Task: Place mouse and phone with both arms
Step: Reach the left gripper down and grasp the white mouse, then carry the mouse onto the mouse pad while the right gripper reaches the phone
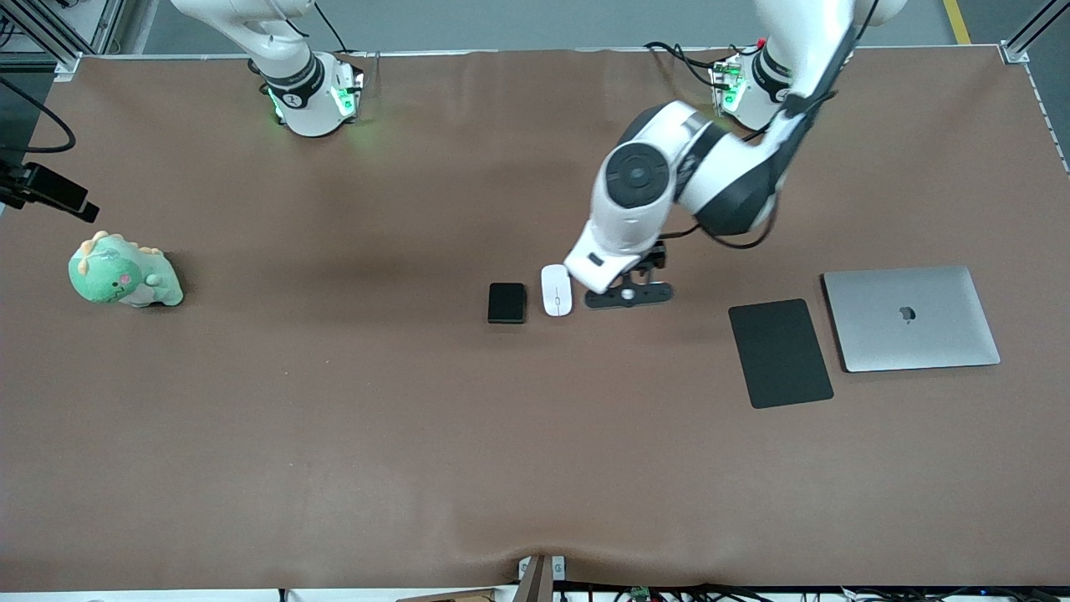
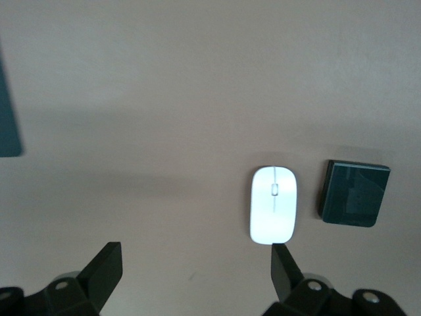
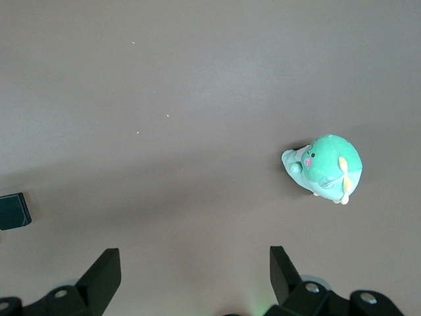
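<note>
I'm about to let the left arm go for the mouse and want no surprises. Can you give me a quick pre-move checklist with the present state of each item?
1. Left gripper jaws open and empty: ok.
2. Left gripper centred over the small glossy white oval mouse: not ok; the mouse lies off to one side, by one finger.
3. Mouse apart from the small matte black slab phone beside it: ok, a gap shows.
4. Large flat black rectangular pad bare to receive things: ok.
5. Right gripper out of the way: ok; it waits open, high above the green plush dinosaur.
</note>
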Motion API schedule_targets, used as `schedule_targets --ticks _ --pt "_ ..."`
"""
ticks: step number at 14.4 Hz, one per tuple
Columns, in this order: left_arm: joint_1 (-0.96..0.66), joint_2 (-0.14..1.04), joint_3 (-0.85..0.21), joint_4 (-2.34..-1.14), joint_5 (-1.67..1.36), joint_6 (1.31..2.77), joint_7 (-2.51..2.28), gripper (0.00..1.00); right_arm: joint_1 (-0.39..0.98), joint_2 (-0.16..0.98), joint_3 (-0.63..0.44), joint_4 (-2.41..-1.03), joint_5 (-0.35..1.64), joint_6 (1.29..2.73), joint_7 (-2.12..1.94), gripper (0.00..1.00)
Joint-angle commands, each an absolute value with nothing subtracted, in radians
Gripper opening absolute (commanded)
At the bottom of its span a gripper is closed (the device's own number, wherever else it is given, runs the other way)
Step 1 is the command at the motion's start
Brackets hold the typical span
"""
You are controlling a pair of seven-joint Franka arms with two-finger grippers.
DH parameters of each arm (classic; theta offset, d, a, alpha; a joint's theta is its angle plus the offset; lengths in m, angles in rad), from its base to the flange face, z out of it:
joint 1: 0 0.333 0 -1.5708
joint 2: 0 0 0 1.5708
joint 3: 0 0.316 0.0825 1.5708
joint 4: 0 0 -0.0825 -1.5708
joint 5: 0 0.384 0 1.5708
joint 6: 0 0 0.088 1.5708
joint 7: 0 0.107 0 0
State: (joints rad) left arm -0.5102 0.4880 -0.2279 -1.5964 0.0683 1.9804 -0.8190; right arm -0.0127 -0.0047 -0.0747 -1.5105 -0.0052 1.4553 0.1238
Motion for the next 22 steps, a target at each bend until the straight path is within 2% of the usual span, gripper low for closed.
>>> schedule_targets --ticks 1,7,17,20,22 --pt "-0.526 0.573 -0.222 -1.588 0.089 2.072 -0.895 1.0 -0.012 0.006 -0.064 -1.496 -0.015 1.439 0.112 1.0" --pt "-0.584 0.702 -0.222 -1.583 0.087 2.249 -1.029 1.0 0.034 0.058 -0.063 -1.502 -0.015 1.422 0.11 1.0" --pt "-0.629 0.772 -0.215 -1.591 0.091 2.273 -1.049 0.94 0.152 0.166 -0.063 -1.496 -0.002 1.434 0.126 1.0" --pt "-0.63 0.779 -0.215 -1.591 0.091 2.273 -1.046 0.86 0.201 0.195 -0.061 -1.496 0.012 1.448 0.13 1.0" --pt "-0.63 0.781 -0.213 -1.591 0.091 2.275 -1.045 0.72 0.209 0.218 -0.061 -1.496 0.035 1.462 0.13 1.0"
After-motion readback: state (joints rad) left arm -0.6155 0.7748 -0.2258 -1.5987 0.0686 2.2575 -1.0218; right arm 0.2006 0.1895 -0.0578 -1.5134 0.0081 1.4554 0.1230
